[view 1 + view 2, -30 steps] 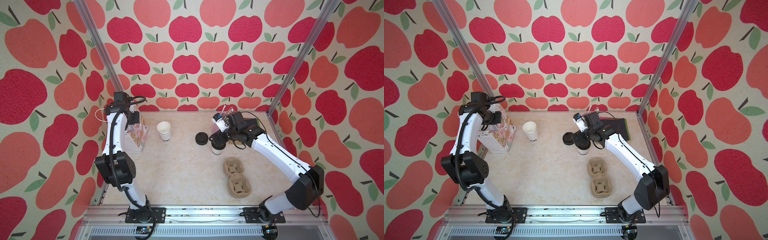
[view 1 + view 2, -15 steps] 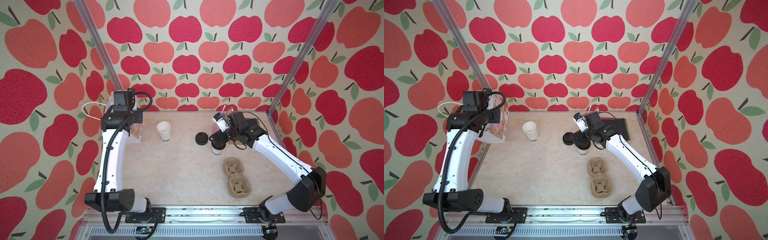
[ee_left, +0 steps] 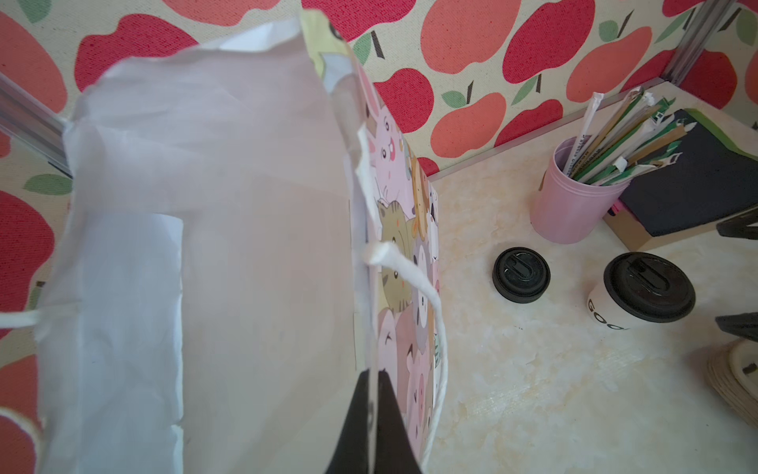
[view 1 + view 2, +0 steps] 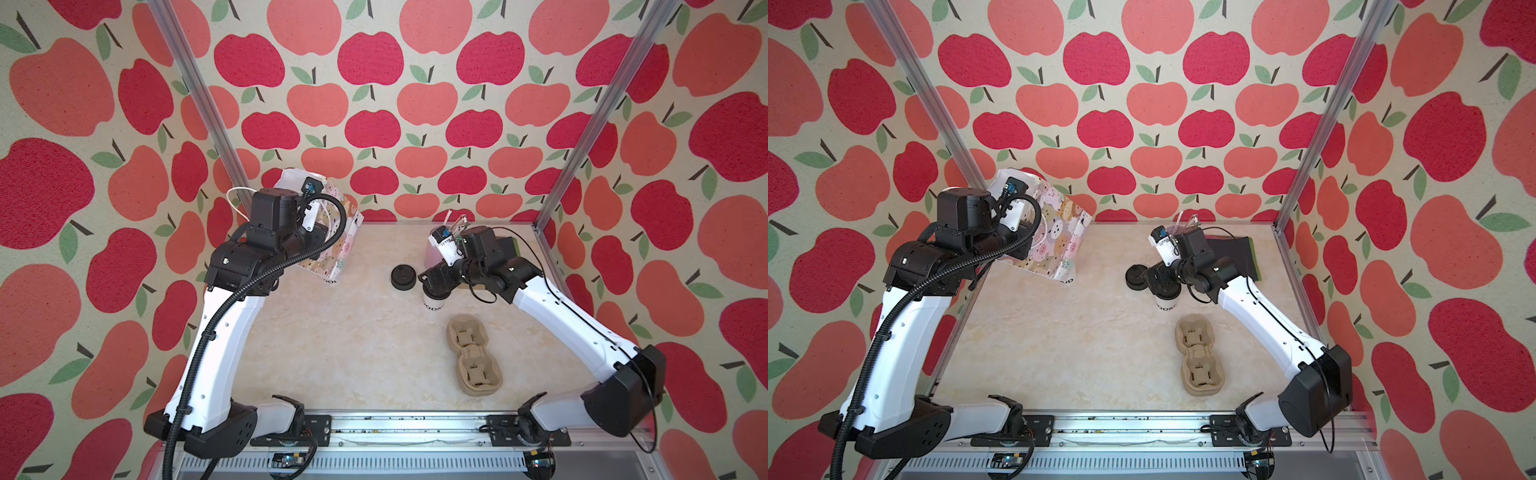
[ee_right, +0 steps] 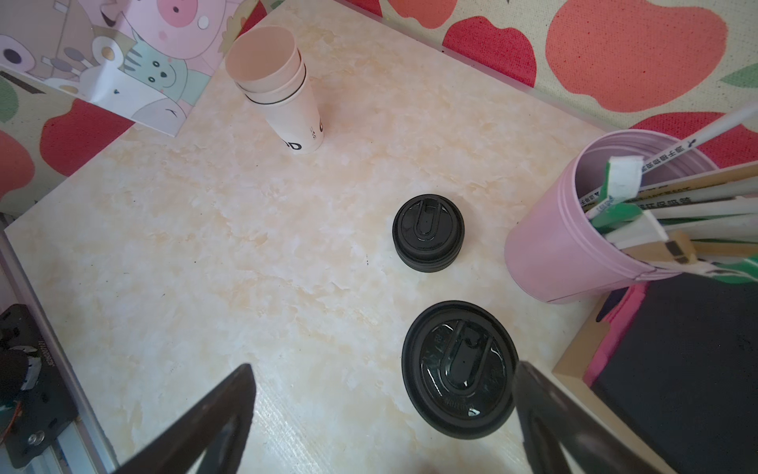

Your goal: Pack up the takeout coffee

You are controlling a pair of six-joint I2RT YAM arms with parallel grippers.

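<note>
**Item 1, takeout coffee.** Small white paper cup with black lettering [image 4: 434, 306], upright with its long axis vertical. It is capped by a round black plastic lid [image 5: 459, 369]. It stands on the pale marbled table [image 4: 353, 353], at about three o'clock from the table's middle in both top views.

**Item 2, right gripper [image 5: 383, 369].** Jaws spread wide and empty, hanging over the cup. In the right wrist view the lid sits between the fingers, much nearer one than the other. Whether the tips are level with the cup wall cannot be told.

**Item 3, left gripper [image 3: 371, 381].** Pinched tight on the rim of a cartoon-animal printed paper bag [image 4: 337, 245]. The bag is tilted and apparently held off the table. It lies at about ten o'clock from the cup, well apart.

**Item 4, sundries.**
- Spare black plastic lid [image 4: 403, 277], just beside the cup, also at ten o'clock.
- Brown moulded-pulp two-cup carrier [image 4: 474, 358], near the cup at five o'clock.

**Note.** The right arm is by far the nearer. A grasp likely calls for centring across the cup, then closing on the wall below the lid.
</note>
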